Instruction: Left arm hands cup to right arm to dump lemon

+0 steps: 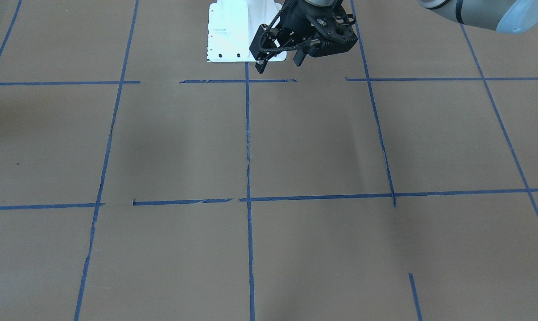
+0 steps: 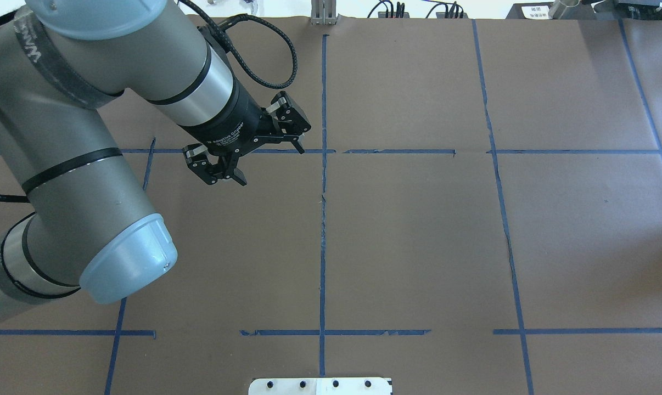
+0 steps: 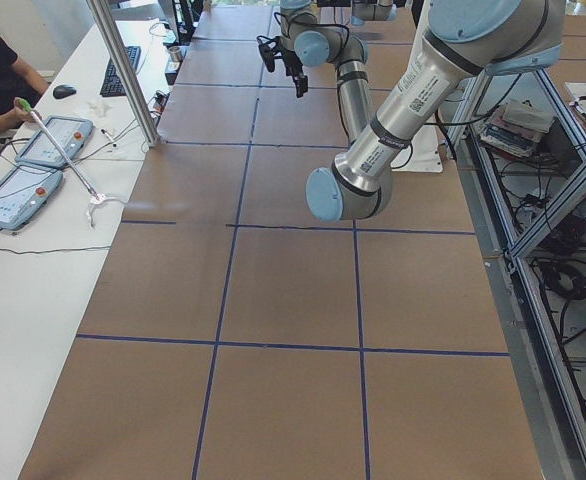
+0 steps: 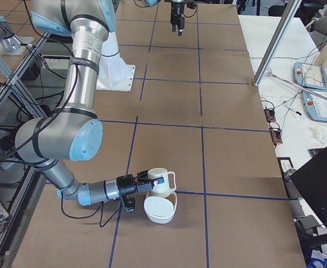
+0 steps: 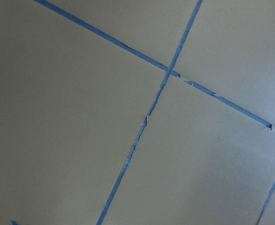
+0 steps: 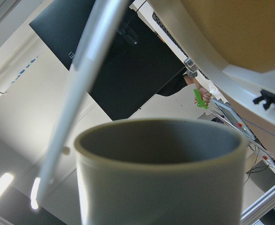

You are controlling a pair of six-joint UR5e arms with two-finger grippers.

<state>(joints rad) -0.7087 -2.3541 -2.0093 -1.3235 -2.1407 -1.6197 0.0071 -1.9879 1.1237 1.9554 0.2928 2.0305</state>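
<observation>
While the overhead view gives us only the left arm (image 2: pixel 89 164), its left hand (image 2: pixel 269 164) spread wide above the bare brown tabletop (image 2: pixel 419 247) with nothing between the fingers, we find the cup (image 4: pixel 162 188) on the tabletop side only in the right-side view. There the right arm (image 4: pixel 80 84) reaches low and its right hand (image 4: pixel 152 182) meets the white mug just above a white bowl (image 4: pixel 159 212); that hand holds it. Our right wrist camera shows the cup's grey rim close up. On the left hand's collar we read "Adaptive Gripper".
</observation>
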